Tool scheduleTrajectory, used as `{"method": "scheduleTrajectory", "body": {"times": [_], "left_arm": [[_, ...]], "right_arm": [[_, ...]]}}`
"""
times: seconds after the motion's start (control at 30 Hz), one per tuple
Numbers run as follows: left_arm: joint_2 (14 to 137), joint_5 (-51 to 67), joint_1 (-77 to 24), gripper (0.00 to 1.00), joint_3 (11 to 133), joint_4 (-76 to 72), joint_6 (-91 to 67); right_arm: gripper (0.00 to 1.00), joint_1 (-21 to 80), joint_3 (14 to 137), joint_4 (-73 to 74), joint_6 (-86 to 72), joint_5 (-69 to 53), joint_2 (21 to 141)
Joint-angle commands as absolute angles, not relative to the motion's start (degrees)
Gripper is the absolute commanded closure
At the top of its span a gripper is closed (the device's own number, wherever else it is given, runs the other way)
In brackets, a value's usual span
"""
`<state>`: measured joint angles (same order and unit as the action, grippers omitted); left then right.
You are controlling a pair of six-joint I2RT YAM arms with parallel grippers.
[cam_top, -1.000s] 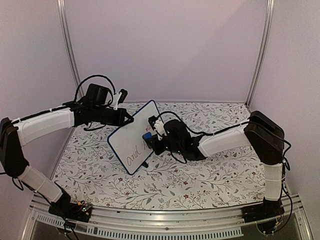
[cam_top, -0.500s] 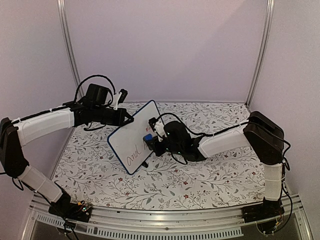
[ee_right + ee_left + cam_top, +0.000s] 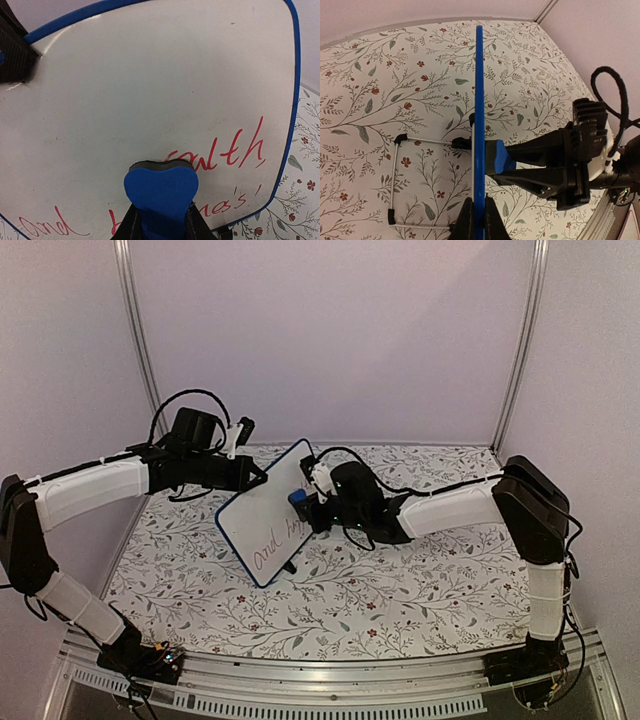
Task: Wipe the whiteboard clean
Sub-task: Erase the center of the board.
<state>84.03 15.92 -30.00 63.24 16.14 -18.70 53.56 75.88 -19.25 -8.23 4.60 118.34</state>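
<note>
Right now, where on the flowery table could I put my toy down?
Bare flowery tablecloth lies between the tilted white, blue-edged whiteboard and the arm bases, and at far right behind the right arm. Around the board it's crowded.

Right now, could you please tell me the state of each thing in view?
whiteboard: propped upright, red writing left across its lower part
eraser: pressed against the whiteboard's face
left gripper: shut on the whiteboard's edge
right gripper: shut on the eraser
</note>
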Motion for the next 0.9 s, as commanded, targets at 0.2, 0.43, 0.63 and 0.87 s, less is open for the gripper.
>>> {"method": "scheduleTrajectory", "body": {"times": [0.2, 0.43, 0.63, 0.87], "left_arm": [[85.50, 18.63, -31.62, 1.00, 62.06, 16.99, -18.73], [85.55, 18.55, -31.59, 1.00, 62.05, 17.06, -18.78], [85.61, 18.11, -31.57, 1.00, 62.06, 17.08, -18.78], [85.85, 18.07, -31.61, 1.00, 62.05, 17.10, -18.89]], "right_arm": [[0.83, 52.22, 79.23, -19.69, -7.48, 6.23, 118.67], [0.83, 51.95, 80.28, -19.52, -6.55, 7.15, 118.03], [0.83, 51.94, 78.64, -19.42, -7.56, 5.00, 118.64], [0.83, 53.70, 75.21, -19.68, -8.10, 4.53, 119.11]]}}
